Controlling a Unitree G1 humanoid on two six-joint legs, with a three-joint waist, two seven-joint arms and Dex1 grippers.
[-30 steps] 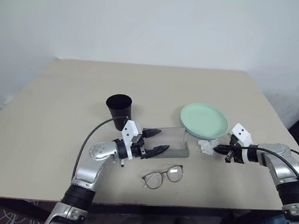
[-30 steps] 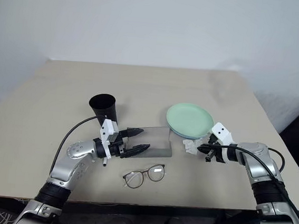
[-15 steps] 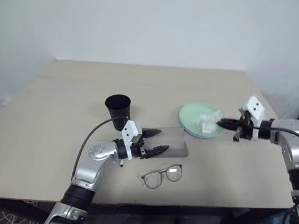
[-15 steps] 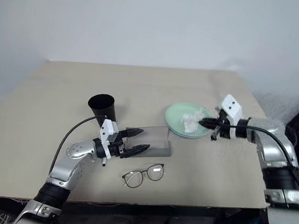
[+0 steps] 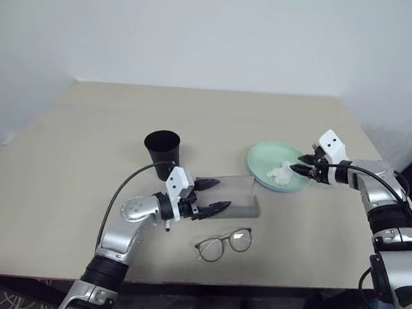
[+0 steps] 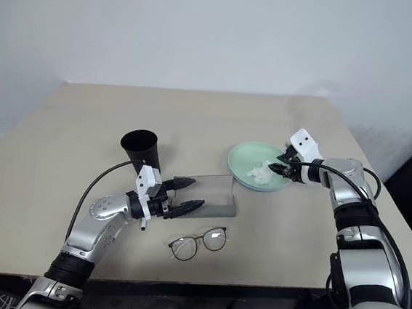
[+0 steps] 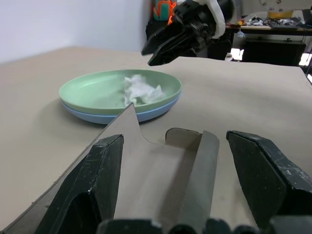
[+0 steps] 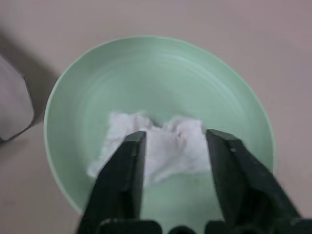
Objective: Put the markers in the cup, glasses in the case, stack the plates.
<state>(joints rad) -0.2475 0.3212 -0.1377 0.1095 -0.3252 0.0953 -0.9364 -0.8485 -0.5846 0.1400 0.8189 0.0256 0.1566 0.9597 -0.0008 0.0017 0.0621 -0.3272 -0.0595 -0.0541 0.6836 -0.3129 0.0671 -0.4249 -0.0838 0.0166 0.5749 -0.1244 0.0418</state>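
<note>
- Plates (image 5: pixel 281 169): already stacked, mint green on top of light blue, on the right side of the tabletop (image 5: pixel 82 150). That part looks done.
- White tissue (image 8: pixel 156 146) lies loose in the green plate; the right claw (image 5: pixel 307 168) hovers at the plate's rim, fingers apart, holding nothing.
- Glasses (image 5: pixel 224 244): not cased; they lie folded on the tabletop near its front edge, just in front of the case.
- Case (image 5: pixel 232 199): grey, lies between cup and plates, lid looks open in the left wrist view.
- Left claw (image 5: pixel 212 196) is spread wide at the case's left end, jaws either side of it; can't tell if they touch it. Gripping nothing.
- Cup (image 5: pixel 162 150): upright, black, behind the left claw; can't see inside it, so the markers can't be confirmed.
- Left to do, as I judge it: glasses into case, close case.
</note>
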